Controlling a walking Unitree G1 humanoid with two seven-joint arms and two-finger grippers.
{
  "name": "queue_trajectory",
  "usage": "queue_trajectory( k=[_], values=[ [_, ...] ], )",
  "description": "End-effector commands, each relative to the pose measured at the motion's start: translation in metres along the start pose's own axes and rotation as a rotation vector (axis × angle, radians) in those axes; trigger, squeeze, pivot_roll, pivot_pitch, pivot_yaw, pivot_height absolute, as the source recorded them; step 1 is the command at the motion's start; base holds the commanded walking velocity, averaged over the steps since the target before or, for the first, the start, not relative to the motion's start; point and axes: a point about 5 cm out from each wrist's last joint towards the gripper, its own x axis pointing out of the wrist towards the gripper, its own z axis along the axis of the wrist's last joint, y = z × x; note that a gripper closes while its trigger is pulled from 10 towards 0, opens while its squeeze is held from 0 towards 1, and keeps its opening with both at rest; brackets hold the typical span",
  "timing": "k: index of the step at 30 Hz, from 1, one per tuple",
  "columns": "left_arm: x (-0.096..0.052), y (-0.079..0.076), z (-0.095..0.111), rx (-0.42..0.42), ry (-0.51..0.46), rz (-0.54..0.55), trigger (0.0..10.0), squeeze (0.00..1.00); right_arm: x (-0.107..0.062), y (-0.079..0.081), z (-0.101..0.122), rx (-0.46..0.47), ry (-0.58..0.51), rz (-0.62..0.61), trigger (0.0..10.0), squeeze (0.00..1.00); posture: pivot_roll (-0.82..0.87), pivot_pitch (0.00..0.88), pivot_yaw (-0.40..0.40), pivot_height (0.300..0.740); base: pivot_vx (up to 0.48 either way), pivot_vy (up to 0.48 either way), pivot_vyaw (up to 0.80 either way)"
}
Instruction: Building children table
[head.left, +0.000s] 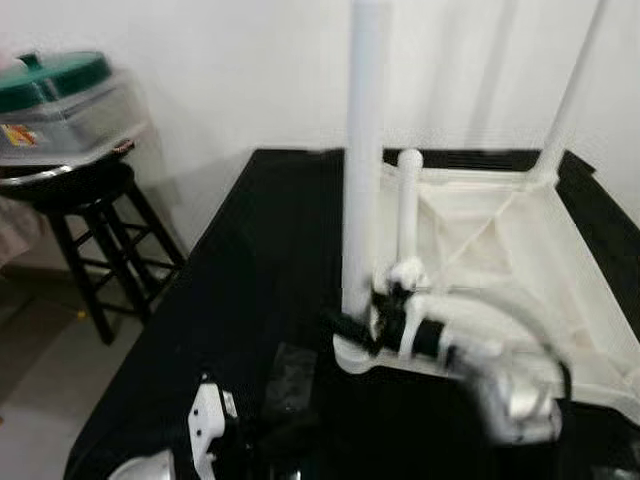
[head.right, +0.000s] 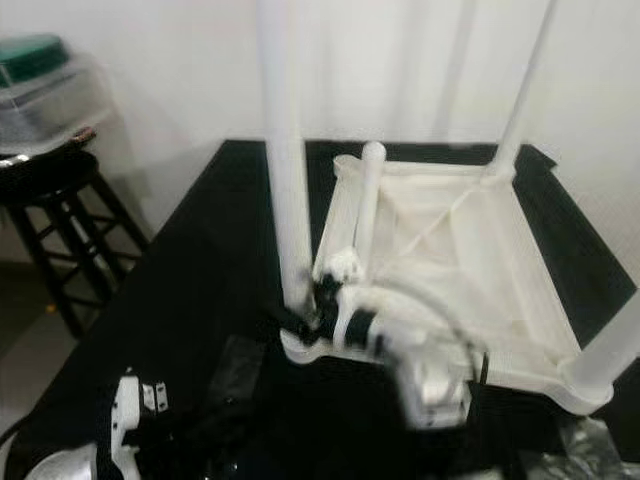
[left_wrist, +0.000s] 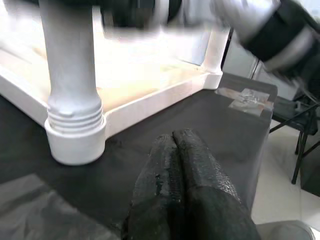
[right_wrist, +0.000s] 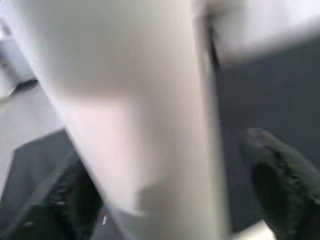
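Tabletop (head.right: 520, 290) lies inverted at frame centre with legs already standing at its corners, my right gripper (head.left: 372, 318) straddling the near-left leg (head.left: 362, 180) (seating unconfirmed), left gripper (left_wrist: 176, 165) closed, empty.

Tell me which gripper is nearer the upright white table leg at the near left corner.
Right. The right gripper straddles the upright leg just above its socket, a finger on each side. The left gripper, shut, sits lower on the black cloth, apart from the leg.
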Motion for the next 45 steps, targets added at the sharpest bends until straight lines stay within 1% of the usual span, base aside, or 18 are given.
queue_trajectory(
  k=[1,5,13,14,15,16,23,27,30,32,33,34,35,36,37,38,39,45],
  values=[
    [-0.001,-0.001,-0.005,-0.029,0.018,-0.003,10.0,0.0,0.0,0.001,-0.004,0.024,-0.002,0.133,10.0,0.0,-0.05,0.0,0.012,0.74,0.0,0.0,0.0],
    [0.001,0.0,-0.006,-0.032,0.018,-0.011,10.0,0.0,0.002,-0.015,0.004,-0.012,0.038,0.255,10.0,0.0,-0.05,0.0,0.006,0.74,0.0,0.0,0.0],
    [0.003,0.001,-0.007,-0.036,0.019,-0.018,10.0,0.0,0.014,-0.026,0.011,0.005,0.041,0.317,10.0,0.0,-0.04,0.0,0.0,0.74,0.0,0.0,0.0],
    [0.003,0.002,-0.007,-0.038,0.018,-0.019,10.0,0.0,0.016,-0.027,0.01,0.029,0.036,0.356,2.4,0.0,-0.04,0.0,-0.003,0.74,0.0,0.0,0.0],
    [0.003,0.002,-0.007,-0.038,0.018,-0.019,10.0,0.0,0.016,-0.027,0.01,0.029,0.036,0.356,2.4,0.0,-0.04,0.0,-0.003,0.74,0.0,0.0,0.0],
    [0.004,0.002,-0.007,-0.041,0.016,-0.02,10.0,0.0,0.018,-0.027,0.007,0.058,0.032,0.393,0.0,0.0,-0.04,0.0,-0.005,0.74,0.0,0.0,0.0],
    [0.005,0.002,-0.008,-0.049,0.011,-0.022,10.0,0.0,0.013,-0.028,-0.002,0.104,0.034,0.435,0.0,0.0,-0.05,0.0,0.001,0.74,0.0,0.0,0.0],
    [0.004,0.002,-0.008,-0.06,0.007,-0.029,10.0,0.0,-0.008,-0.035,-0.007,0.064,0.041,0.33,0.0,0.0,-0.07,0.0,0.001,0.74,0.0,0.0,0.0],
    [0.003,0.003,-0.008,-0.064,0.007,-0.03,10.0,0.0,-0.015,-0.033,-0.01,0.04,0.036,0.241,0.0,0.0,-0.07,0.0,-0.002,0.74,0.0,0.0,0.0],
    [0.003,0.003,-0.008,-0.064,0.007,-0.03,10.0,0.0,-0.015,-0.033,-0.01,0.04,0.036,0.241,0.0,0.0,-0.07,0.0,-0.002,0.74,0.0,0.0,0.0],
    [0.002,0.003,-0.008,-0.062,0.008,-0.029,10.0,0.0,-0.006,-0.024,-0.024,0.046,0.058,0.066,0.0,0.0,-0.06,0.0,-0.02,0.74,0.0,0.0,0.0],
    [0.002,0.003,-0.008,-0.062,0.008,-0.029,10.0,0.0,-0.006,-0.024,-0.024,0.046,0.058,0.066,0.0,0.0,-0.06,0.0,-0.02,0.74,0.0,0.0,0.0],
    [0.001,0.004,-0.007,-0.06,0.009,-0.025,10.0,0.0,0.009,-0.006,-0.044,0.118,0.06,-0.211,0.0,0.0,-0.07,0.0,-0.011,0.74,0.0,0.0,0.0],
    [0.001,0.004,-0.007,-0.06,0.009,-0.025,10.0,0.0,0.009,-0.006,-0.044,0.118,0.06,-0.211,0.0,0.0,-0.07,0.0,-0.011,0.74,0.0,0.0,0.0],
    [0.0,0.005,-0.007,-0.058,0.01,-0.019,10.0,0.0,0.017,0.019,-0.062,0.15,0.084,-0.336,0.0,0.0,-0.06,0.0,-0.002,0.74,0.0,0.0,0.0],
    [0.0,0.005,-0.007,-0.058,0.01,-0.019,10.0,0.0,0.017,0.019,-0.062,0.15,0.084,-0.336,0.0,0.0,-0.06,0.0,-0.002,0.74,0.0,0.0,0.0],
    [-0.002,0.007,-0.006,-0.054,0.014,-0.014,10.0,0.0,0.024,0.036,-0.07,0.175,0.106,-0.367,0.0,0.0,-0.07,0.0,0.016,0.74,0.0,0.0,0.0],
    [-0.007,0.013,-0.005,-0.053,0.024,-0.009,10.0,0.0,0.033,0.04,-0.07,0.179,0.095,-0.328,0.0,0.0,-0.06,0.0,0.029,0.74,0.0,0.0,0.0]
  ],
)
